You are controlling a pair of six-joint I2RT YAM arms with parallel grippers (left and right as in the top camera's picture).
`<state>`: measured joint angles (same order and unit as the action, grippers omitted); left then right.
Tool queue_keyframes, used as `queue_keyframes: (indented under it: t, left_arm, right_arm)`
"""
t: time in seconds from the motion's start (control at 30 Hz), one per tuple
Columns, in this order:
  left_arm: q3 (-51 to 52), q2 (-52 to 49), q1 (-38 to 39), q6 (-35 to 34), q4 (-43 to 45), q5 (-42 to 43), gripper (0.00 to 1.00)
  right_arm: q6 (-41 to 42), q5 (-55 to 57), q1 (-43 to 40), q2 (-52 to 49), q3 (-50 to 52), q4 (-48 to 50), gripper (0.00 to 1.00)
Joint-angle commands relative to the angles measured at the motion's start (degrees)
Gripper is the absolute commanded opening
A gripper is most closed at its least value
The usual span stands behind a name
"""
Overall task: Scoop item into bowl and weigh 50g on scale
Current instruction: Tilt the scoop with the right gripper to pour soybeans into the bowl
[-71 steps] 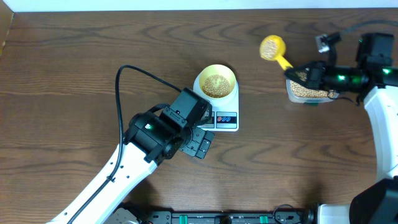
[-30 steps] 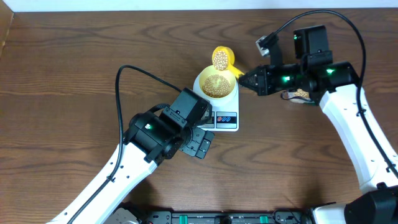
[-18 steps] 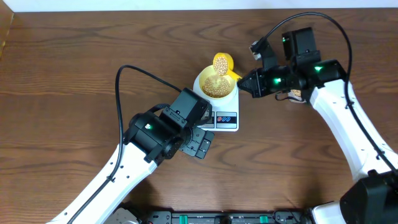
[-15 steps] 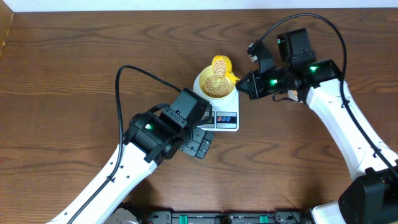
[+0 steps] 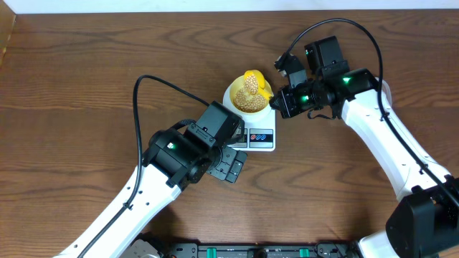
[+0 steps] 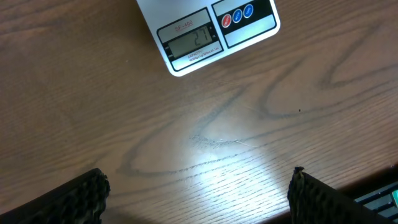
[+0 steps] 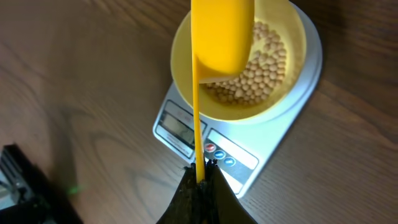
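Scoop (image 7: 221,31) in closed right pincer (image 7: 200,171), above bowl (image 7: 179,71) of beans (image 7: 261,74) on scale (image 7: 283,127)

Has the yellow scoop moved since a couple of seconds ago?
Yes. The scoop has travelled left across the table and now hangs over the bowl on the scale.

surface: dark brown wood-grain table (image 5: 72,107) | lying on it: white scale (image 5: 262,137) | place: about mid-table, nearer the far edge | facing: display and buttons toward the near edge
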<state>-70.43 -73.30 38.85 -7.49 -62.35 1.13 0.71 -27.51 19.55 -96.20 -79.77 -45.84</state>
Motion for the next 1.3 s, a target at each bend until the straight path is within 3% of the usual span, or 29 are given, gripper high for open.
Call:
queue_keyframes:
  t: [0.0,1.27]
  left_arm:
    - [-1.4,0.2,0.1,0.3,0.0,-0.7,0.94]
    - [-1.4,0.2,0.1,0.3,0.0,-0.7,0.94]
  right_arm:
    - [-1.7,2.5,0.6,-0.1,-1.0,-0.3,0.01]
    - [-7.7,14.6,6.2,-0.2,-0.9,-0.1,0.01]
